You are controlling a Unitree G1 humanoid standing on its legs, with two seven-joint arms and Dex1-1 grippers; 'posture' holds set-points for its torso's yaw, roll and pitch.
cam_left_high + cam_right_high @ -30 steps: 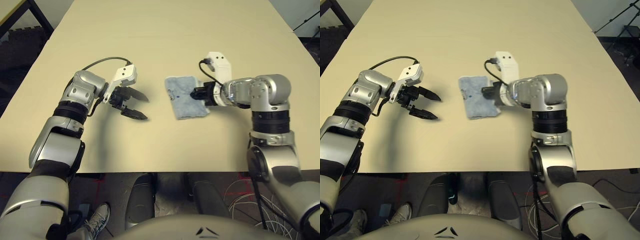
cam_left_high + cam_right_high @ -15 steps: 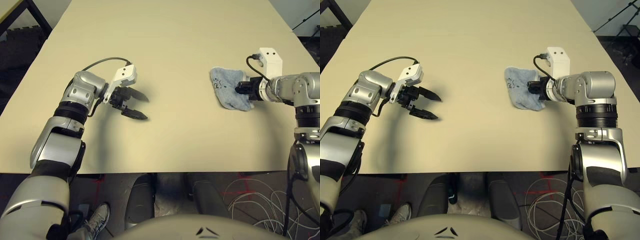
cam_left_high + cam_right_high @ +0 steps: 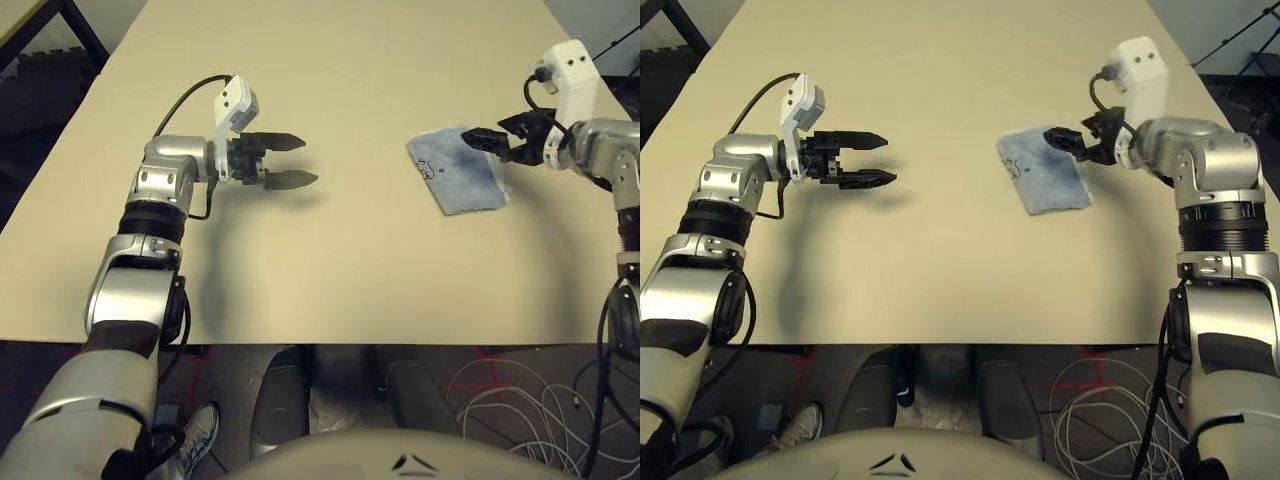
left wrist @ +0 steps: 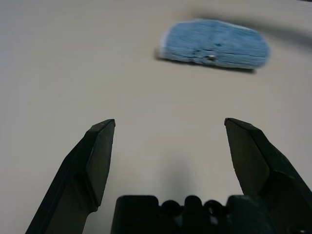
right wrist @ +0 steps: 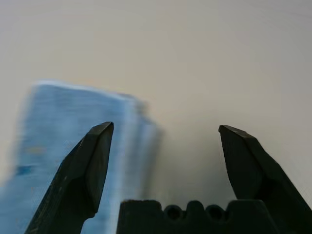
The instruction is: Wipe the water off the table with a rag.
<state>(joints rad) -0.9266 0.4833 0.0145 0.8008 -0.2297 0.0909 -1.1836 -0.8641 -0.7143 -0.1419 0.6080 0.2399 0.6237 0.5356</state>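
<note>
The right gripper [image 3: 487,143] had its two black fingers [image 5: 83,178] spread apart and clamped on nothing. In the head views it was positioned at the far right corner of the small grey-blue terry cloth rag [image 3: 458,168]; whether the tips touched the cloth could not be determined. In the right wrist view one finger stood in front of the rag's edge and the other in front of bare surface.

The left gripper [image 3: 293,161] likewise had its black fingers [image 4: 92,165] apart, empty, held level and pointing across the surface toward the rag, well apart from it. Its shadow lay on the surface just beneath and beside the tips. A black cable [image 3: 192,90] looped from the white wrist housing [image 3: 234,100] back along the silver left forearm [image 3: 165,190].

The rag lay flat, roughly rectangular and set at a slant, on the right-hand part of the large pale beige wood-look counter [image 3: 330,60]. A small dark blue mark [image 3: 427,168] showed near its left edge, and a whitish border was visible along one end in the left wrist view.

No droplets of water could be made out on the counter in these views.
</note>
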